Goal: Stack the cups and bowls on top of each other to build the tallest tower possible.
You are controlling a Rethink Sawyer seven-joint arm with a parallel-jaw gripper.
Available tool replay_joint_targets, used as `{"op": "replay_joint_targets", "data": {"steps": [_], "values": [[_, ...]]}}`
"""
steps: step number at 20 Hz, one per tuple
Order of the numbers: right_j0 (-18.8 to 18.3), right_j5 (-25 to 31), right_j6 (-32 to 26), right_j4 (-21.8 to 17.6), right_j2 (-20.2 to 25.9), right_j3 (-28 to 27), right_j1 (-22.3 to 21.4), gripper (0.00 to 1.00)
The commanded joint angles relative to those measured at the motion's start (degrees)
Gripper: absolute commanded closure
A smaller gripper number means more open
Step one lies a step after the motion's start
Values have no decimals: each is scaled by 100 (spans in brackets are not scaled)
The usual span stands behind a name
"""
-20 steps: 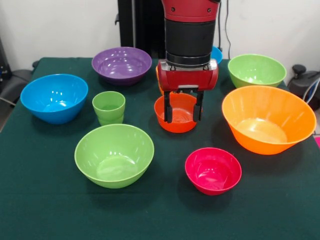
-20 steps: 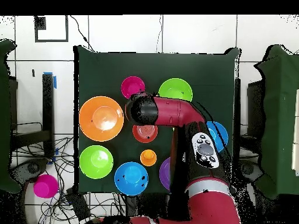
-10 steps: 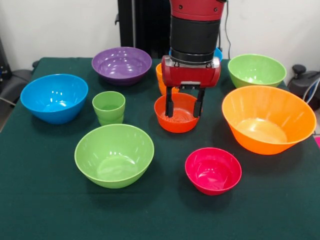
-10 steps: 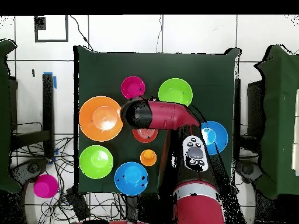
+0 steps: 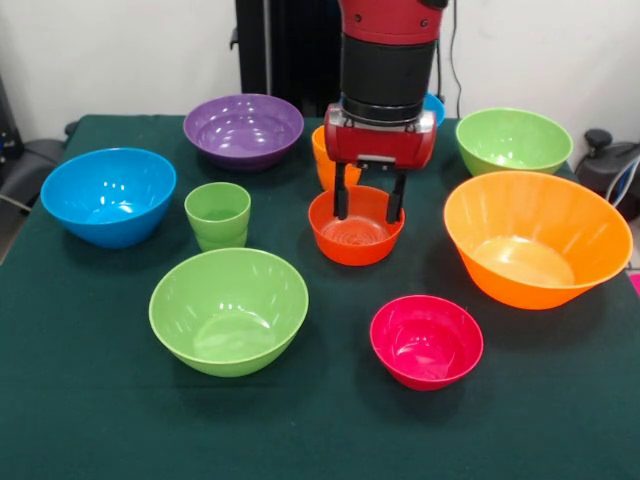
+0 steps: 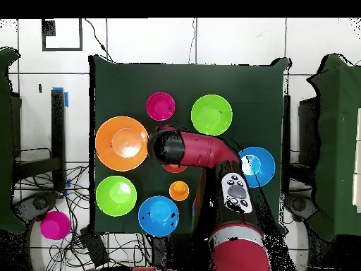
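My gripper [image 5: 368,214] is open and empty, its fingertips just above the rim of the small orange-red bowl [image 5: 355,238], one on each side of its middle. The orange cup [image 5: 324,160] stands right behind that bowl, partly hidden by the gripper. The light green cup [image 5: 217,214] stands to the left. Around them are the purple bowl [image 5: 243,128], a blue bowl [image 5: 108,195], a second blue bowl [image 5: 434,106] behind the arm, two light green bowls [image 5: 228,310] [image 5: 512,140], the large orange bowl [image 5: 536,236] and the magenta bowl [image 5: 426,340]. Nothing is stacked.
The dark green table [image 5: 90,420] bears all the bowls. In the overhead view the arm [image 6: 201,149] covers the purple bowl and the green cup. A magenta round thing [image 6: 54,225] lies off the table by cables. A black chair [image 5: 612,165] stands at the right.
The gripper has come down a little and drawn slightly back toward the robot, still open. No bowl or cup has moved.
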Motion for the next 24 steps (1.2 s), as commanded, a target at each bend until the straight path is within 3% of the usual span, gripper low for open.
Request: {"op": "replay_joint_targets", "data": {"steps": [1,4,8,18,24], "values": [[-31,-1186,2125,793,370,760,294,0],[2,-1398,2380,1038,311,881,517,0],[-337,-1794,2376,994,703,960,823,0],[-281,-1577,2989,1157,678,1133,732,0],[-147,-2015,3328,1243,865,1270,840,0]]}}
